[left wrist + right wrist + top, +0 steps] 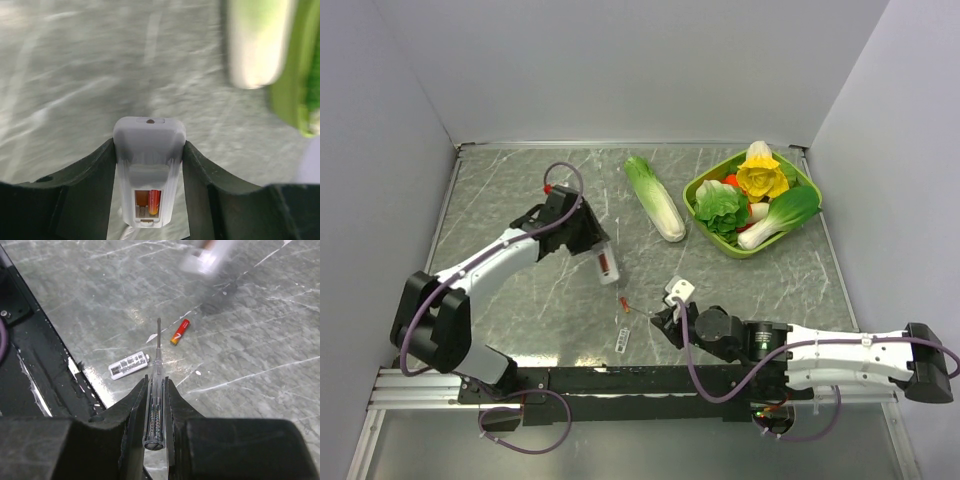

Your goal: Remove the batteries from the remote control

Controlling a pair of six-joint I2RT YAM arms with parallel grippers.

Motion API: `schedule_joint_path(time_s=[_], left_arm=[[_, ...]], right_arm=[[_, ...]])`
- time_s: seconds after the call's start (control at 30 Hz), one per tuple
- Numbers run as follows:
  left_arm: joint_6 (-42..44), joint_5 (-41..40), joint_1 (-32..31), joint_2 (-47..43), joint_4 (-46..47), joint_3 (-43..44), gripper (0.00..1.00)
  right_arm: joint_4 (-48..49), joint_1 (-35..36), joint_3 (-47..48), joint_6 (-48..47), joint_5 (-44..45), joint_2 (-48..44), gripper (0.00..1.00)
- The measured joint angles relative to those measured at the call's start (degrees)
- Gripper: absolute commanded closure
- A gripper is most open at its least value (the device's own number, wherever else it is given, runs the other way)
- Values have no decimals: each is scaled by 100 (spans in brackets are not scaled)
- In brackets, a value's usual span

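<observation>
My left gripper (582,235) is shut on the remote control (603,262), a slim white bar held above the table with its open recess up. In the left wrist view the remote control (149,150) sits clamped between both fingers, and one reddish battery (154,201) lies in the right slot; the left slot looks empty. Another battery (623,302) lies loose on the table, also seen from the right wrist as the battery (180,331). My right gripper (156,382) is shut on a clear-handled screwdriver (156,390) whose tip points towards that battery.
The flat whitish cover (623,338) with a printed label lies near the front edge, close to the black rail. A long pale-green cabbage (655,198) lies at the back, beside a green bowl (692,198) holding several vegetables.
</observation>
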Motion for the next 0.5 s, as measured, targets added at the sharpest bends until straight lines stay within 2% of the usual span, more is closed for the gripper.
schedule_joint_path(time_s=[0.2, 0.5], left_arm=[[337, -190, 203, -155, -931, -372, 99], [420, -203, 188, 352, -1388, -776, 99]], right_arm=[[81, 0, -103, 46, 4, 46, 100], [87, -2, 721, -306, 13, 1233, 100]])
